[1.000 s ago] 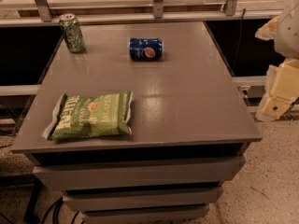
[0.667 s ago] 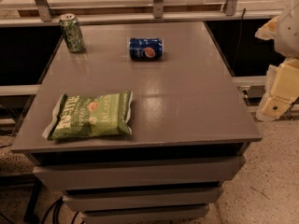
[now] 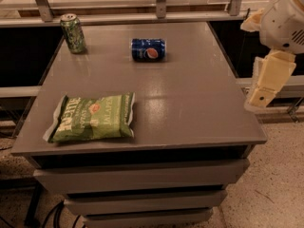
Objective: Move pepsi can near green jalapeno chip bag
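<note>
Your claw [image 3: 262,93] hangs off the table's [image 3: 199,113] 3 o'clock edge; it is spread wide. Nearest, at 8 o'clock, lies the green jalapeno chip bag [image 3: 92,118]. Farther, toward 12, the pepsi can [image 3: 148,49] lies sideways: probably light, stiff, slick, prone to rolling. Grip across its barrel.

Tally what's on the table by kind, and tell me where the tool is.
Cans: 2, the pepsi can lying on its side and the green can upright.
Chip bags: 1, the green bag.
Total: 3.
The tool is off the table's right edge, touching nothing.
</note>
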Robot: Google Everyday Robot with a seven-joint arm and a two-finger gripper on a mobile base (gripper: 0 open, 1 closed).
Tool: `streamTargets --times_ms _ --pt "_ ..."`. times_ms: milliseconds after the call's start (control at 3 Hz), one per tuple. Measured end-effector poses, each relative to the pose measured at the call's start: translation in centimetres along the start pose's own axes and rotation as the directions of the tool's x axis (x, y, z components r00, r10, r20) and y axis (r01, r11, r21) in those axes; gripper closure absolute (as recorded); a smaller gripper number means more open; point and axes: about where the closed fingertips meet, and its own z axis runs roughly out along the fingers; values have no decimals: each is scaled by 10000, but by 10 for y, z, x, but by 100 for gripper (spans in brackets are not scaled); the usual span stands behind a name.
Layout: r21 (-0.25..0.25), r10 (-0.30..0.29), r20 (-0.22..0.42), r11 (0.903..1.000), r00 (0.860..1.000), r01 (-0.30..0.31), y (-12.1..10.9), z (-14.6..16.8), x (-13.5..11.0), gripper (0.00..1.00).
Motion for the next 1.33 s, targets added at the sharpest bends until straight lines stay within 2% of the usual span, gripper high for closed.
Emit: streamTargets --times_ms 667,1000,1333 --pt "68 -951 261 9955 9951 950 -26 43 -53 0" --pt "183 -1111 138 9937 9937 1109 -46 65 -72 0" --pt "-22 -1384 -175 9904 9902 1384 -60 92 -93 0"
